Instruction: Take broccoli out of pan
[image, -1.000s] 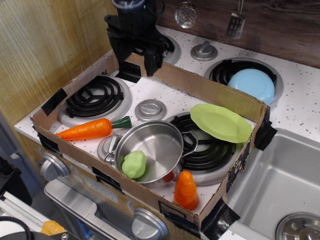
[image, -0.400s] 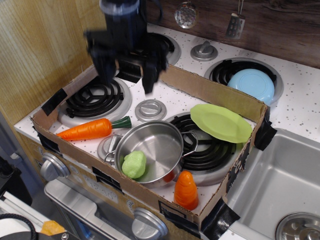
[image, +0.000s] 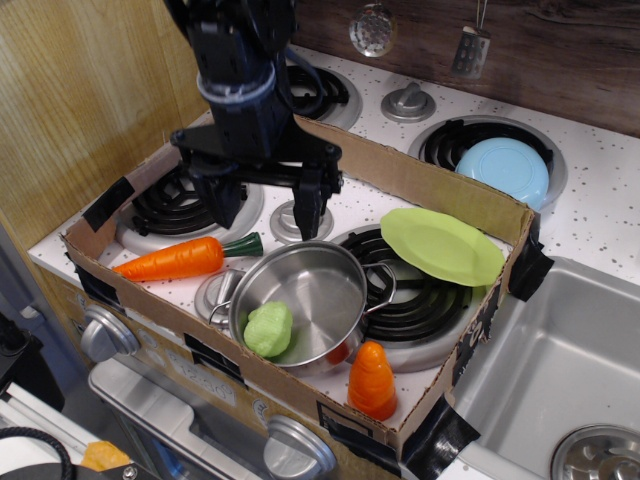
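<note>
The broccoli (image: 268, 329) lay inside the pan (image: 325, 283), resting on the floor of it against the near left wall, and nothing touched it. The pan stood on the front right burner (image: 425, 300) of the toy stove, with one loop handle pointing right over the coils and the other at the left, over a silver knob (image: 212, 293). A small red thing showed just under the pan's near rim, too hidden to make out.

The gripper (image: 265, 205) hung above and behind the pan, over the white stove top between the two front burners. Its two black fingers (image: 306, 208) pointed down and stood wide apart, holding nothing, well clear of the broccoli and of the pan's rim.

A carrot (image: 183, 258) lay to the left of the pan, its green stalk end pointing toward the pan. A second orange piece (image: 371, 380) stood upright just in front of the pan, near the front wall of the cardboard box (image: 420, 178) that ringed the front part of the stove. A green plate (image: 441, 245) leaned tilted at the right, over the far edge of the burner and against the box wall. Outside the box, a blue plate (image: 504, 167) sat on the back right burner. A sink (image: 560, 350) lay to the right of the stove.
</note>
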